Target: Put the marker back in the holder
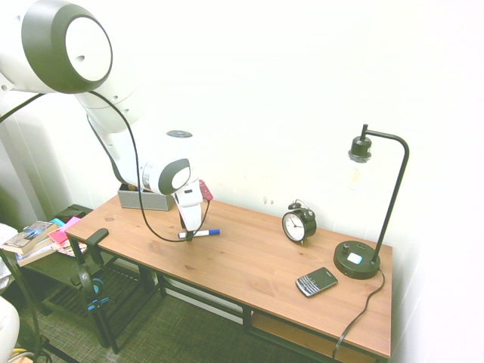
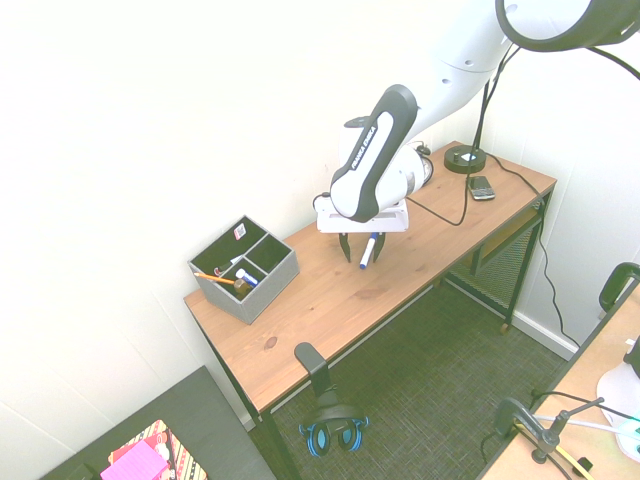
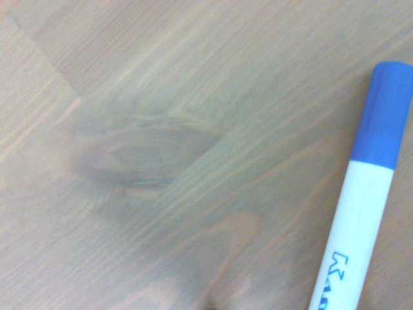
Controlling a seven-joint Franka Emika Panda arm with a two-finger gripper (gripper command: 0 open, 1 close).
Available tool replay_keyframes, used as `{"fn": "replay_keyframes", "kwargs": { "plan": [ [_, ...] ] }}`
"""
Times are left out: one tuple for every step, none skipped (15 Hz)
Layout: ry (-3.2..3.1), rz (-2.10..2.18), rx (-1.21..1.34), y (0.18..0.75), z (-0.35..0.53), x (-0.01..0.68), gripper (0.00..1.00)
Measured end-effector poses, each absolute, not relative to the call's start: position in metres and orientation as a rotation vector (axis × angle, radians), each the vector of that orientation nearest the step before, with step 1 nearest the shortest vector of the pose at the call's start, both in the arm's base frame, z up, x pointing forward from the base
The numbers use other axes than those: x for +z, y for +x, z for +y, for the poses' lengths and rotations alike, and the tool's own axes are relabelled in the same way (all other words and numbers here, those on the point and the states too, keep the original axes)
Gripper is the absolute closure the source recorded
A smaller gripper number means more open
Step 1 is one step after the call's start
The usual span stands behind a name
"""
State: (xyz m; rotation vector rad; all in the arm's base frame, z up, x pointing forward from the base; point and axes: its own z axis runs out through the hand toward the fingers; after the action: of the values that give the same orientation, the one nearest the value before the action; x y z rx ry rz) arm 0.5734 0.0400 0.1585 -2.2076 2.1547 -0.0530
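The marker (image 1: pixel 200 234), white-barrelled with a blue cap, lies flat on the wooden desk (image 1: pixel 249 265). My gripper (image 2: pixel 361 256) reaches down over it, and the marker (image 2: pixel 368 248) sits between the two dark fingers, which stand apart. In the wrist view the marker (image 3: pixel 364 206) shows close up against the wood grain. The grey holder (image 2: pixel 262 290) stands at the desk's end by the wall, to the left of the gripper in the second exterior view. It holds an orange pencil and another pen. In the first exterior view the holder (image 1: pixel 144 200) is partly hidden behind the arm.
An alarm clock (image 1: pixel 299 224), a black phone (image 1: pixel 316 281) and a black desk lamp (image 1: pixel 359 261) occupy the desk's other end. Headphones (image 2: pixel 333 432) hang off the desk's front edge. Books (image 1: pixel 30 236) lie on a low shelf beside the desk.
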Motion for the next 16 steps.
{"fn": "replay_keyframes", "kwargs": {
  "plan": [
    [-2.221,2.151,-0.068,0.573,0.041,0.158,1.00],
    [-2.232,2.147,-0.083,0.574,0.042,0.158,1.00],
    [-2.235,2.147,-0.097,0.574,0.042,0.158,1.00],
    [-2.236,2.146,-0.104,0.574,0.042,0.158,1.00],
    [-2.234,2.142,-0.110,0.575,0.042,0.158,1.00],
    [-2.232,2.140,-0.115,0.575,0.042,0.158,1.00],
    [-2.229,2.138,-0.119,0.575,0.042,0.158,1.00],
    [-2.227,2.138,-0.121,0.575,0.042,0.158,1.00],
    [-2.226,2.137,-0.123,0.576,0.042,0.159,1.00],
    [-2.224,2.135,-0.124,0.576,0.043,0.160,1.00],
    [-2.219,2.125,-0.126,0.577,0.046,0.165,1.00],
    [-2.205,2.103,-0.118,0.579,0.054,0.176,1.00],
    [-2.186,2.067,-0.075,0.580,0.068,0.193,1.00],
    [-2.168,2.021,-0.005,0.580,0.085,0.212,1.00],
    [-2.146,1.976,0.071,0.581,0.100,0.230,1.00],
    [-2.122,1.933,0.144,0.585,0.111,0.247,1.00]
  ]
}}
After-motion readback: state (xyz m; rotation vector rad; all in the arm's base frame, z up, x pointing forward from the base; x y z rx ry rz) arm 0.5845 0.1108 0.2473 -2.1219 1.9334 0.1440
